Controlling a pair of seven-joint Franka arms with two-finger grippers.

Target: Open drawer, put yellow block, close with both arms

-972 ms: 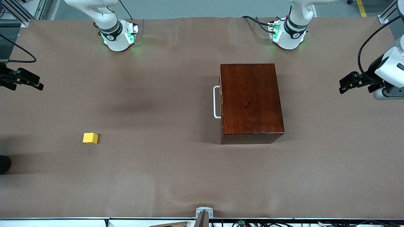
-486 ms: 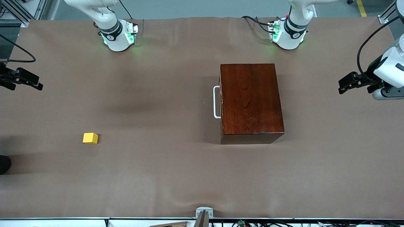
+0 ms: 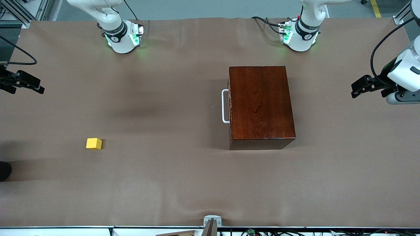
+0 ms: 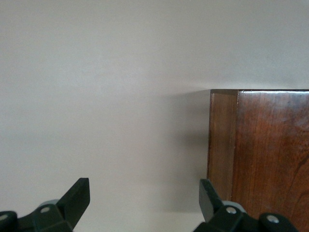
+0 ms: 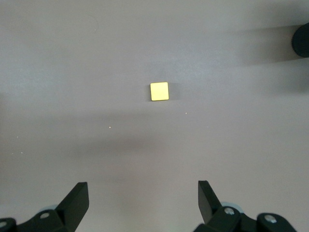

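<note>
The dark mahogany box (image 3: 261, 105) stands on the table with its drawer shut. The drawer's white handle (image 3: 225, 106) faces the right arm's end of the table. The yellow block (image 3: 94, 143) lies alone on the cloth toward the right arm's end, nearer the front camera than the box. My left gripper (image 3: 356, 88) hangs open over the table at the left arm's end, apart from the box (image 4: 260, 154); nothing is between its fingers (image 4: 145, 191). My right gripper (image 3: 36, 88) hangs open and empty over the table's edge at the right arm's end, with the block (image 5: 159, 91) well clear of it (image 5: 143, 191).
A brown cloth (image 3: 170, 183) covers the whole table. A black round object (image 3: 4, 170) sits at the table's edge at the right arm's end, near the block. A small grey mount (image 3: 212, 221) sits at the table's front edge.
The left gripper has barely shifted. The right gripper has barely shifted. Box and block have not moved.
</note>
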